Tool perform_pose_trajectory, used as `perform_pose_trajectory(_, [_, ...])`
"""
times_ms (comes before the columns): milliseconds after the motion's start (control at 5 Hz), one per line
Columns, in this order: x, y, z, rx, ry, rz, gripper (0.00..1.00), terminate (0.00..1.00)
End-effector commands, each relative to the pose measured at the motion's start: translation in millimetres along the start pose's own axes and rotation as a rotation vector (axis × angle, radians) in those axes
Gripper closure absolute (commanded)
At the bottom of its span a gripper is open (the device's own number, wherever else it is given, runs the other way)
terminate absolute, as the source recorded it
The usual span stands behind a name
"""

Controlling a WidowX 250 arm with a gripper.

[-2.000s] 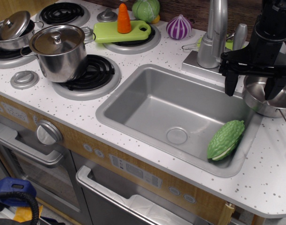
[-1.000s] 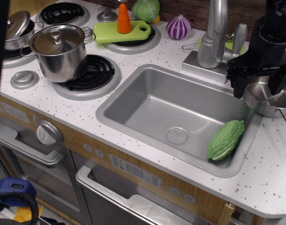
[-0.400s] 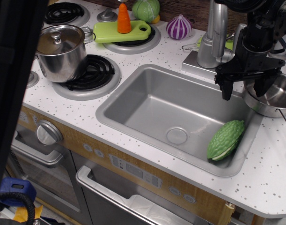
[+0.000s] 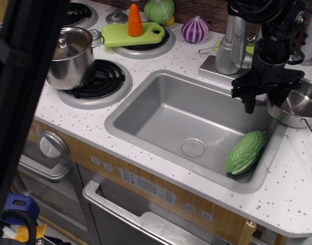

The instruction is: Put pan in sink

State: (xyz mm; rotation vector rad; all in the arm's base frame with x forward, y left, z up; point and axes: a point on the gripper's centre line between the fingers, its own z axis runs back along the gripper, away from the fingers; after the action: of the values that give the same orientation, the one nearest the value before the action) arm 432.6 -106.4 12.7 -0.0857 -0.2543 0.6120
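Pan [image 4: 297, 108] sits on the tabletop [image 4: 293, 189] just right of the sink [image 4: 161, 109], its near rim overhanging the basin corner; my one view shows it empty, shiny steel, with the thin wire handle running off toward the right edge. I judge it light and stiff but slick, so I'd pinch the rim wall rather than the springy wire loop, which would let it swing. My gripper [image 4: 266, 99] hangs over the pan's left rim, jaws spread apart, one finger dropping outside the rim above the basin and the other seeming to sit near the bowl; nothing is clamped. Inside the sink lies a green bumpy vegetable [image 4: 246, 152] against the right wall, with the drain [image 4: 192, 148] bare. The pot [image 4: 73, 56] on the burner keeps its lid on.
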Motion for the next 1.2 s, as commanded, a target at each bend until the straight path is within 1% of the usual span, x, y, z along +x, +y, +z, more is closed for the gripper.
perform_pose_trajectory(0, [9,-14,20,-0.036,-0.023,0.022,1.0,0.0])
perform_pose_trajectory(200, [1,-10,34,0.022,-0.032,0.025,1.0,0.0])
perform_pose_trajectory(400, [-4,3,50,0.056,-0.039,0.013,1.0,0.0])
perform_pose_trajectory(600, [-8,24,60,0.067,-0.019,0.004,1.0,0.0])
perform_pose_trajectory(800, [-2,44,68,0.089,-0.028,-0.022,1.0,0.0])
perform_pose_trajectory(1000, [-1,68,64,0.104,-0.064,-0.031,1.0,0.0])
